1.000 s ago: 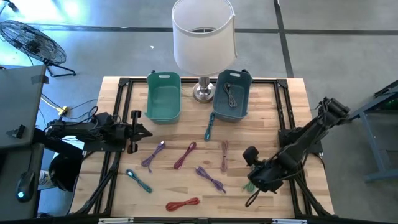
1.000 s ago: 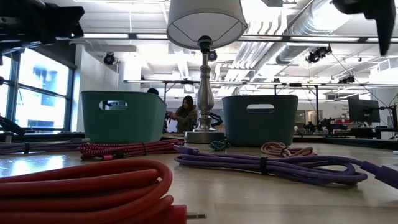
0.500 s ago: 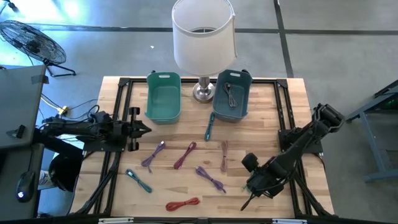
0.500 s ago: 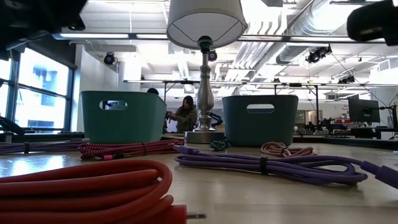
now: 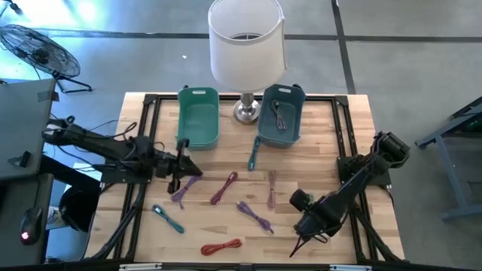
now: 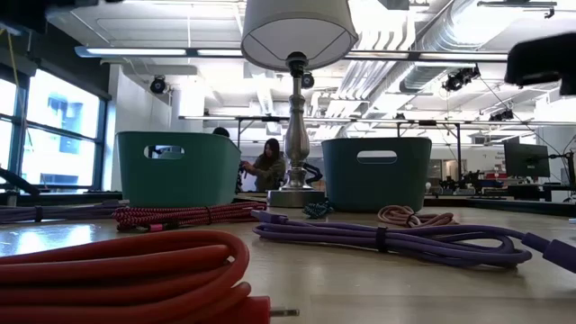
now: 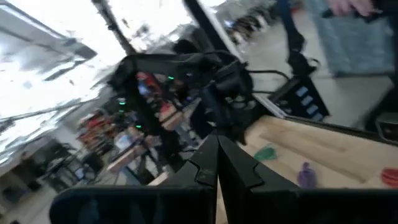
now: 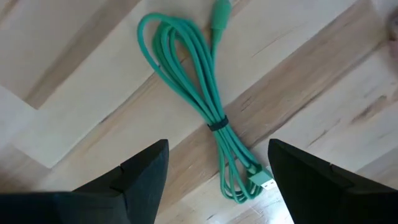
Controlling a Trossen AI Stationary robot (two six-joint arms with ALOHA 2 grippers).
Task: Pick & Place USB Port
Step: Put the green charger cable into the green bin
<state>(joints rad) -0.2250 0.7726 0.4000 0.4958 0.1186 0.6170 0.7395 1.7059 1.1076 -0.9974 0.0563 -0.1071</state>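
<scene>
A green USB cable (image 8: 198, 74), coiled and tied with a dark band, lies flat on the wooden table. My right gripper (image 8: 217, 149) hangs open just above it, pointing down, one finger on either side of the bundle, touching nothing. In the high view the right gripper (image 5: 307, 220) covers that cable near the table's near right part. My left gripper (image 5: 185, 165) is shut and stretched over the table's left part, just beyond a purple cable (image 5: 184, 187). Its closed fingers (image 7: 217, 158) hold nothing.
Several more cables lie about: dark red (image 5: 224, 187), pink (image 5: 271, 187), purple (image 5: 254, 215), teal (image 5: 167, 218), red (image 5: 221, 246), teal (image 5: 254, 154). A light teal bin (image 5: 198, 120) and a dark teal bin (image 5: 294, 102) holding a dark cable flank a lamp (image 5: 246, 45) at the far edge.
My left gripper has reached toward the table's right, out over the left part of the table, and stands beside the purple cable, still shut. My right gripper has lowered and moved a little toward the near edge, coming over the green cable.
</scene>
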